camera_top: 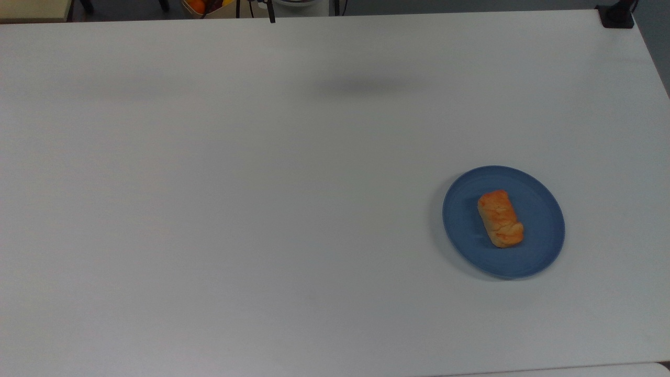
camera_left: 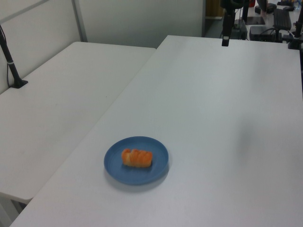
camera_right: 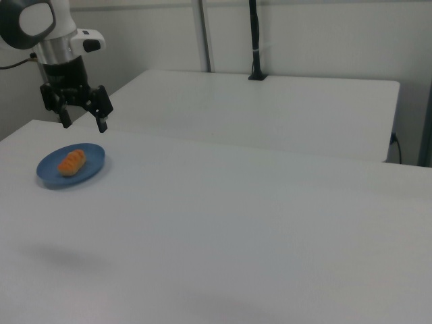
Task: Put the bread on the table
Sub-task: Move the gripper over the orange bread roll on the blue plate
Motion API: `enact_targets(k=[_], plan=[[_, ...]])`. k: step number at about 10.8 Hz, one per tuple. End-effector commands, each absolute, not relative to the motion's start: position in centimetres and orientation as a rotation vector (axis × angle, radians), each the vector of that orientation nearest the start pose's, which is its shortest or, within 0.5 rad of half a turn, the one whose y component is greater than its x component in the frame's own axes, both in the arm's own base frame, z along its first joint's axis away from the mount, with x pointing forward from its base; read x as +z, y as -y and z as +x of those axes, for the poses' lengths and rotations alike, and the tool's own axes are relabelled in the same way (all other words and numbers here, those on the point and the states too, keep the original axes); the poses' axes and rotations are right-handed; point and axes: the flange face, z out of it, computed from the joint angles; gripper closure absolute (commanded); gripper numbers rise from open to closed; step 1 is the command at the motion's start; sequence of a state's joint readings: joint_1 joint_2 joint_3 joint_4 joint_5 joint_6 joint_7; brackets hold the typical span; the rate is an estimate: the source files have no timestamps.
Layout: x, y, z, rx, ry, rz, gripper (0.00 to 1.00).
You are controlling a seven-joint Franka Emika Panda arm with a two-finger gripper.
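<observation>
White table (camera_top: 235,209), bread (camera_top: 500,218) lying on the blue plate (camera_top: 544,246). My gripper (camera_right: 83,123) hangs above it, fingers spread, empty. Risk, I reckon: an off-centre pinch drags the plate or crushes the roll.

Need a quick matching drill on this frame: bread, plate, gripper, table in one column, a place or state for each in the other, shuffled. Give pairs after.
Column 1:
1. bread
2. plate
3. gripper
4. table

Column 2:
A. open, empty, up in the air in the right view
B. white, bare over most of its top
C. lying on the blue dish
D. round, blue, resting on the white top near the top view's right

Pairs: 1-C, 2-D, 3-A, 4-B
</observation>
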State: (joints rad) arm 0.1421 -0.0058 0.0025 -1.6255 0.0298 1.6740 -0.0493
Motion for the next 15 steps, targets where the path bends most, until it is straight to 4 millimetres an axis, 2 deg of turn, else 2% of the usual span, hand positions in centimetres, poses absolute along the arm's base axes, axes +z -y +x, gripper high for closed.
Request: enact_targets(k=[1,9,12,14,15], plan=[[61.5,-8.4,55.3,-0.101,0.301,-3.072,0.0],[61.4,-8.5,55.2,-0.092,0.318,-3.071,0.0],[60.5,-9.1,55.4,-0.066,0.343,-3.07,0.0],[59.2,-10.0,55.2,-0.013,0.366,-3.069,0.0],[58.1,-11.9,55.0,0.043,0.411,-3.065,0.0]])
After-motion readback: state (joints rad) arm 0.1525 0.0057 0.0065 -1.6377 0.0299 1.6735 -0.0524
